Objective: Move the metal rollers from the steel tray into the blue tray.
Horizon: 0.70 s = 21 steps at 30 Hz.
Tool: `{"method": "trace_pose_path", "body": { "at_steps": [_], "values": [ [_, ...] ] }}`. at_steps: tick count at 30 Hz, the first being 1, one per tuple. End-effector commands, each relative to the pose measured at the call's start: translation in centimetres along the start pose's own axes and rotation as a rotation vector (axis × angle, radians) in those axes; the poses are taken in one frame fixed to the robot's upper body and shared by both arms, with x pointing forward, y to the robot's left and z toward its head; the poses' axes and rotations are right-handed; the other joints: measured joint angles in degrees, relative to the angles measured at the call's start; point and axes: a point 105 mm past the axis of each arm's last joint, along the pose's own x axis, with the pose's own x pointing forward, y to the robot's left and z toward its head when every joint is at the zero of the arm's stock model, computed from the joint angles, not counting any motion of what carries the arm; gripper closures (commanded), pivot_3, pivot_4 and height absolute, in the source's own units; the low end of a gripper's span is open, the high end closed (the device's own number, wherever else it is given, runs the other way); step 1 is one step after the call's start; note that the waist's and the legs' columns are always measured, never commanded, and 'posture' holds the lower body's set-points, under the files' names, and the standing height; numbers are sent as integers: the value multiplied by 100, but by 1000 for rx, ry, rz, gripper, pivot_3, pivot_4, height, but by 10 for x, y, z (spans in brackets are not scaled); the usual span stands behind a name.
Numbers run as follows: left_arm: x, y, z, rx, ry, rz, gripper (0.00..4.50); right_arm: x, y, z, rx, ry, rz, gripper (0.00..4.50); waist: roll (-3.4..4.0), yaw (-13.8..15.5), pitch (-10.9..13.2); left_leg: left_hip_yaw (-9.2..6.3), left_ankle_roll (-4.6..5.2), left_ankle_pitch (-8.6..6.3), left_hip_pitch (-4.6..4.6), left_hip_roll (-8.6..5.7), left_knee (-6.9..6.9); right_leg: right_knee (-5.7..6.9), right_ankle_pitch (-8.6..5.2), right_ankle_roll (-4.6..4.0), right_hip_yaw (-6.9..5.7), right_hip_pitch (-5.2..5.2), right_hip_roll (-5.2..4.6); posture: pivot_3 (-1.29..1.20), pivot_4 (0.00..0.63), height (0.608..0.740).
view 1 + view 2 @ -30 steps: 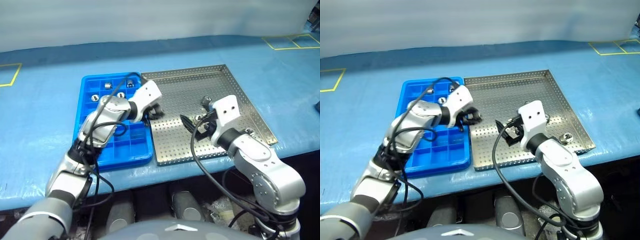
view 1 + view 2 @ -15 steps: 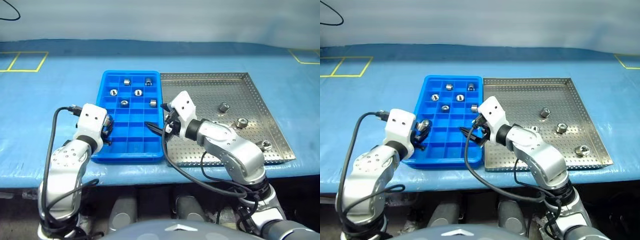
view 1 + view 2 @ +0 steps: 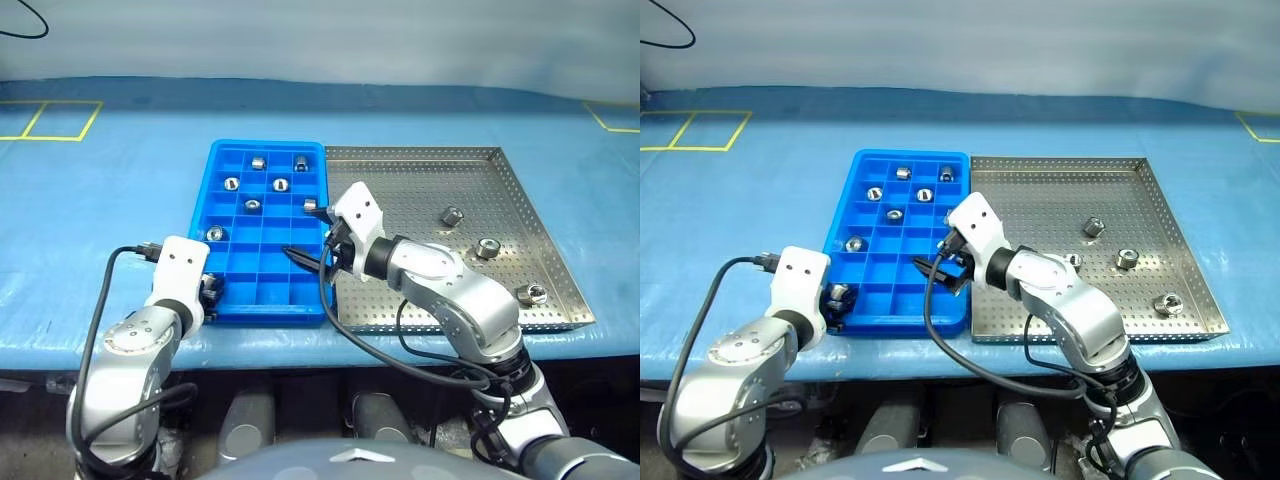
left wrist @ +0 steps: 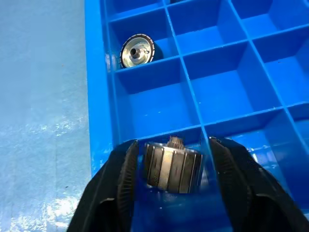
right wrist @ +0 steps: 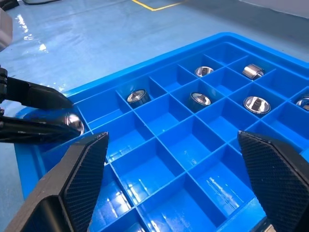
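Note:
The blue tray (image 3: 268, 270) lies left of the steel tray (image 3: 400, 190). Several metal rollers (image 3: 253, 206) sit in its far compartments. Three more rollers (image 3: 487, 248) lie on the steel tray's right half. My left gripper (image 3: 210, 290) hangs over the blue tray's near left corner. In the left wrist view its fingers (image 4: 123, 179) stand open, with a ribbed roller (image 4: 174, 166) lying between them and a small gap on each side. My right gripper (image 3: 303, 257) is open and holds nothing, low over the blue tray's near right compartments (image 5: 164, 145).
Both trays rest on a blue table cover (image 3: 110, 210) near its front edge. Yellow tape marks (image 3: 50, 120) lie at the far left. Black cables (image 3: 330, 310) loop from both wrists along the table's front.
My left gripper drew back from the trays' shared edge to the blue tray's near left corner and sank; its fingers parted from the roller. My right gripper swung left from the steel tray over the blue tray.

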Motion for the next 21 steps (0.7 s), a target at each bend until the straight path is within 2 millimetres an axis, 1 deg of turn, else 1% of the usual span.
{"method": "trace_pose_path", "body": {
  "at_steps": [1,2,3,6,8,10,11,13,16,18,21],
  "values": [
    [-3,-14,37,9,-192,-80,518,-9,-25,11,-7,-51,-176,0,0,13,0,0,-1,0,-1,-1,1,-1,0,0,-1,0,0,120,150,740],
    [-4,-19,49,-6,-269,-108,225,-12,-37,9,7,-47,-247,0,0,10,0,1,-1,0,-1,-1,1,-2,0,0,0,1,-1,87,150,740],
    [-3,-23,57,-29,-314,-124,15,-14,-47,7,34,-44,-313,0,-2,9,-1,5,-1,0,-2,-1,1,-3,1,-2,2,0,-3,74,150,740],
    [5,-34,76,0,-451,-136,15,-30,-89,-1,150,-56,-572,0,-2,0,-4,9,-1,0,-3,-3,-1,-6,15,-23,4,-1,-8,45,150,740],
    [7,-40,84,25,-557,-133,15,-42,-112,-10,198,-42,-722,0,0,-15,-5,16,-2,1,-3,-2,-6,-4,18,-29,7,-8,-6,24,150,740],
    [11,-53,83,65,-597,-196,15,-53,-132,-20,222,-29,-860,0,0,-62,-5,29,-2,1,-2,-2,-15,-5,19,-32,15,-13,-9,-5,150,740],
    [14,-59,81,54,-607,-237,15,-59,-141,-27,234,-10,-931,0,0,-79,-5,35,-1,0,-4,-3,-18,-7,22,-37,17,-17,-10,-5,150,740],
    [16,-72,76,62,-620,-327,15,-67,-155,-39,242,24,-1041,0,2,-146,-5,41,2,-1,-4,-3,-22,-10,21,-38,19,-19,-10,-28,150,740],
    [15,-84,69,57,-626,-431,15,-72,-167,-52,273,56,-1121,0,4,-253,-5,47,3,-2,-5,-2,-27,-10,21,-37,22,-24,-9,-39,150,740],
    [16,-88,63,61,-607,-470,15,-72,-174,-61,312,74,-1144,0,6,-319,-5,50,4,-2,-4,0,-28,-8,22,-35,24,-25,-6,-41,150,740],
    [11,-93,58,58,-605,-528,15,-71,-184,-72,356,99,-1175,0,7,-409,-5,50,4,-1,0,1,-28,-7,23,-32,25,-21,-3,-40,150,740]
  ]
}}
